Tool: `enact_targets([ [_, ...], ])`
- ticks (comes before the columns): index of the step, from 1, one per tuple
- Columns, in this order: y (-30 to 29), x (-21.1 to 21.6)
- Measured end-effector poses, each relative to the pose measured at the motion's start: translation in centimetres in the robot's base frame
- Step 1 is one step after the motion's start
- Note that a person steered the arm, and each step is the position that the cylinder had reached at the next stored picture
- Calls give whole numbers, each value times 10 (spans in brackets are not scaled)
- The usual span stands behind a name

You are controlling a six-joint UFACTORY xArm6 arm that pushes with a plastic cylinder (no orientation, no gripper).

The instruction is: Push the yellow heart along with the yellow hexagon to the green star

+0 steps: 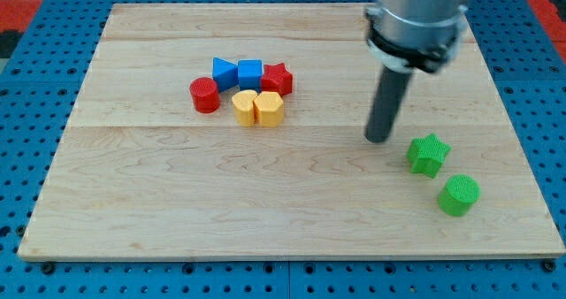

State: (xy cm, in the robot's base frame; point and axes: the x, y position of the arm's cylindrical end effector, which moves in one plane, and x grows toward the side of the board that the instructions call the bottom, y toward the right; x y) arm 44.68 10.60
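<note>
The yellow heart (243, 107) and the yellow hexagon (269, 108) lie side by side, touching, left of the board's middle. The green star (428, 154) lies at the view's right, well apart from them. My tip (379, 138) rests on the board just left of and slightly above the green star, a short gap from it, and far to the right of the yellow pair.
A red cylinder (204, 95), a blue triangle (225, 72), a blue cube (250, 72) and a red star (277, 78) cluster around the yellow blocks' top and left. A green cylinder (459, 195) lies below right of the green star. The wooden board (177, 202) ends near the view's edges.
</note>
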Motion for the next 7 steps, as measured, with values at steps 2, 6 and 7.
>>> enact_targets([
  [2, -4, -28],
  [6, -129, 27],
  [7, -212, 12],
])
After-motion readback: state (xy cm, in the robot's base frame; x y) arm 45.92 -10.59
